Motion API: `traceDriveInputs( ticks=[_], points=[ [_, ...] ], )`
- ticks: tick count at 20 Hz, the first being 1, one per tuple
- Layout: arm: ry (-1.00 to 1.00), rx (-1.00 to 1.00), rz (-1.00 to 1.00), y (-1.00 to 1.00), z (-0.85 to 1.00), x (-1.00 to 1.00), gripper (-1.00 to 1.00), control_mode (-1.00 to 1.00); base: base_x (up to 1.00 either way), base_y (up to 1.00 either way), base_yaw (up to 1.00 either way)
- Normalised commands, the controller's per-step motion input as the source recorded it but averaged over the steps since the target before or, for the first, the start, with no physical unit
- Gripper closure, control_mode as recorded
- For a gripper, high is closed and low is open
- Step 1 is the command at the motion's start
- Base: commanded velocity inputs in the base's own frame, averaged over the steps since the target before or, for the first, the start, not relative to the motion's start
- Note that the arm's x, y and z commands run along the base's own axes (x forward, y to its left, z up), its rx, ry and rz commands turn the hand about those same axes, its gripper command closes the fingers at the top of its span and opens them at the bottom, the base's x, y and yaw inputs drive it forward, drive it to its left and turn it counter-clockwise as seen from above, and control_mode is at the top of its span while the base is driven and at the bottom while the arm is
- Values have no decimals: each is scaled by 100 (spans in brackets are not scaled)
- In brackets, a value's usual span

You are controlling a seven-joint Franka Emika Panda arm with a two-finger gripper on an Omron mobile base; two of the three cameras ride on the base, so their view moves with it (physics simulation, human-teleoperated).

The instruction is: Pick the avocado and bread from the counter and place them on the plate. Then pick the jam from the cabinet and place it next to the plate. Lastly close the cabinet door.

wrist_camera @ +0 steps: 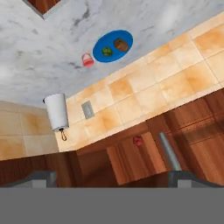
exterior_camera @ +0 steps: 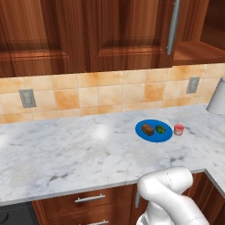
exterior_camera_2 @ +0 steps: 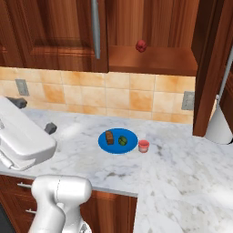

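- Left base view: we see bread (exterior_camera: 147, 129) and avocado (exterior_camera: 161, 129) on the plate (exterior_camera: 154, 137), jam (exterior_camera: 179, 129) just beside it on the counter (exterior_camera: 66, 149).
- Right base view: the cabinet door (exterior_camera_2: 210, 63) stands open.
- Hand view: our gripper (wrist_camera: 111, 179) has its tips well apart, holding nothing.

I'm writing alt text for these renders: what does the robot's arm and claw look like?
The arm is glossy white, built of rounded, tube-like segments, with a bulbous white joint near its base. The claw ends in two small, dark grey, blocky fingertips. No cables visible.
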Motion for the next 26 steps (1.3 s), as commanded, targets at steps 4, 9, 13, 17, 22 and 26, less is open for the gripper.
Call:
traceDriveInputs(
  ticks=[4,9,13,17,22,26],
  points=[
    [0,25,-6,-19,0,0,-100,-100,0,0,0],
    [0,25,-1,-41,0,-1,-100,-100,0,0,0],
    [-1,20,0,-42,0,-5,-100,-100,0,0,0],
    [-4,15,0,-43,0,-3,-100,-100,0,0,0],
    [-6,14,-6,-50,0,-6,-100,-100,0,0,0],
    [-6,14,-16,-45,0,0,-100,-100,0,0,0]
  ],
)
